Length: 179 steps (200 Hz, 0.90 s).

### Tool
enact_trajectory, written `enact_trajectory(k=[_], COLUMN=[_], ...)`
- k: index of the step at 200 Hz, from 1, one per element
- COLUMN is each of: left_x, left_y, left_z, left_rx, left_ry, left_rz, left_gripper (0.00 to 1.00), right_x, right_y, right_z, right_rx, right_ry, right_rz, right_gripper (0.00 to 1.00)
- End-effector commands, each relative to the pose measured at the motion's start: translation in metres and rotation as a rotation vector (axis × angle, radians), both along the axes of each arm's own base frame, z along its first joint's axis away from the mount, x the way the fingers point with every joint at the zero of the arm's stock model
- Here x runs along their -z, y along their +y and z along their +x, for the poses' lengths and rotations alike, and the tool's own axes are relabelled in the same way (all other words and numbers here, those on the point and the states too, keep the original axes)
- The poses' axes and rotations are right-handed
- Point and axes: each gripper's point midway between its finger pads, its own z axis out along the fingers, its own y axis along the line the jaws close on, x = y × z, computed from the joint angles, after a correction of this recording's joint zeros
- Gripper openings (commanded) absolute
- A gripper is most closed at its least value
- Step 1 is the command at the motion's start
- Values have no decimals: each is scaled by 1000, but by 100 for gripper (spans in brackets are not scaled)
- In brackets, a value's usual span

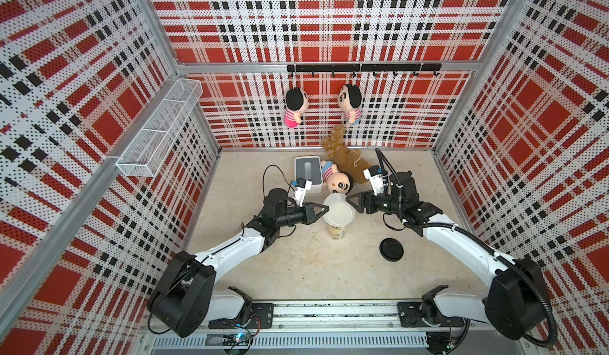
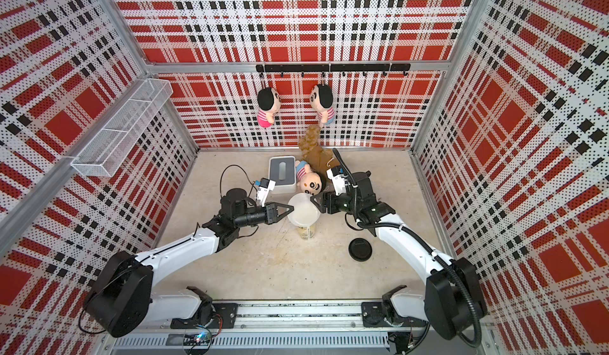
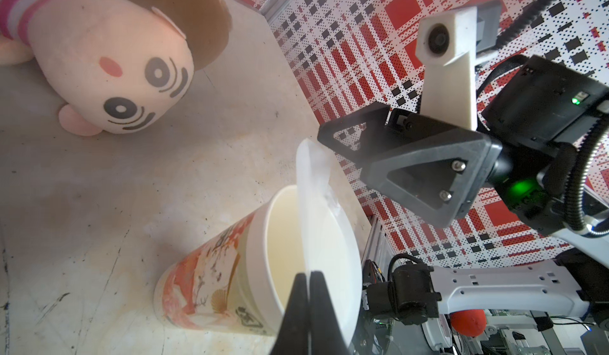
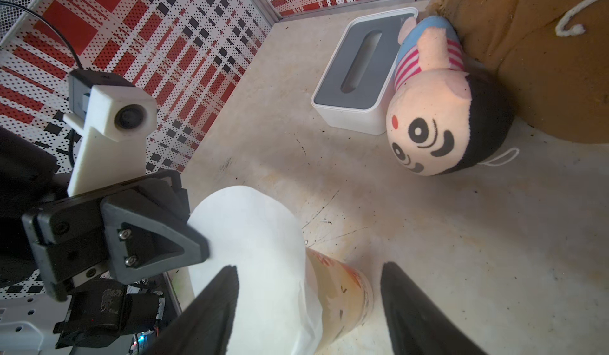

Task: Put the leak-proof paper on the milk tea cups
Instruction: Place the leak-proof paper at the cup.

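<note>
The milk tea cup (image 1: 336, 232) stands upright mid-table, cream-white with orange and yellow-green print (image 3: 211, 271) (image 4: 342, 290). The leak-proof paper (image 1: 339, 213), a thin whitish round sheet, hangs tilted over the cup's mouth in both top views (image 2: 303, 210). My left gripper (image 1: 326, 208) (image 3: 308, 274) is shut on the sheet's left edge. The sheet (image 3: 313, 188) rises from it toward my right gripper (image 3: 341, 152). My right gripper (image 1: 352, 204) (image 4: 309, 269) is open at the sheet's right edge, its fingers either side of sheet (image 4: 250, 238) and cup. I cannot tell whether the sheet touches the rim.
A black round lid (image 1: 391, 249) lies right of the cup. Behind it are a white box with a grey slotted top (image 1: 308, 172), a lying plush doll (image 1: 337, 180) and a brown plush (image 1: 346, 159). Two dolls hang on the back wall; a wire basket (image 1: 158, 132) is on the left wall.
</note>
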Motion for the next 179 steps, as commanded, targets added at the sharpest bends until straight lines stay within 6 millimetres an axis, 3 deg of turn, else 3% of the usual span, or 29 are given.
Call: enact_trajectory(k=[1, 56, 93, 118, 179], left_x=[6, 7, 4, 3, 6], left_y=[2, 3, 3, 4, 6], left_z=[-1, -1, 0, -1, -4], left_rx=[3, -1, -6, -7, -15], left_ry=[20, 21, 17, 15, 24], left_rz=[0, 2, 0, 0, 7], left_gripper=[0, 22, 27, 27, 14], right_x=[2, 13, 14, 16, 17], right_y=[-1, -3, -2, -2, -5], right_z=[2, -2, -6, -9, -12], right_rx=[4, 5, -3, -8, -3], right_ry=[4, 26, 25, 27, 25], right_rz=[-12, -46, -44, -46, -54], right_gripper=[72, 72, 72, 71, 71])
